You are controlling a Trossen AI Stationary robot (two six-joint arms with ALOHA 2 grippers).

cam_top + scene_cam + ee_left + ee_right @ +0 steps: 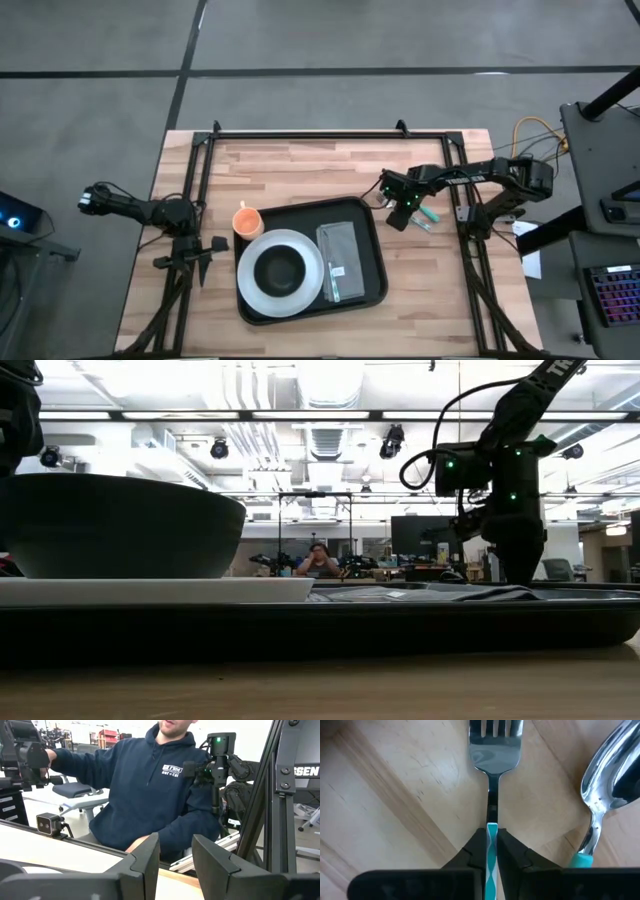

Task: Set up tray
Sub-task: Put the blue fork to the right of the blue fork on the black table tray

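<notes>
The black tray point(300, 207) lies mid-table and carries a white plate point(255, 285), a black bowl point(281, 268) on the plate, and a grey folded napkin point(340, 250). An orange cup point(247, 221) stands in the tray's far left corner. My right gripper point(403, 212) is just right of the tray, shut on a teal-handled fork point(492, 750). A teal-handled spoon point(610, 775) lies on the wood beside the fork. My left gripper point(205, 258) waits open, left of the tray. My right gripper pinches the fork's teal handle point(492, 829) between its two fingers, at the end nearest the metal neck. The fingers lie along the fork, whose tines point away from them. I cannot tell whether the fork is lifted off the wood.
A black metal frame point(330, 133) runs along the table's far edge and down both sides. A person in a navy hoodie point(150, 785) sits beyond the table. Bare wood lies between the tray and the far rail.
</notes>
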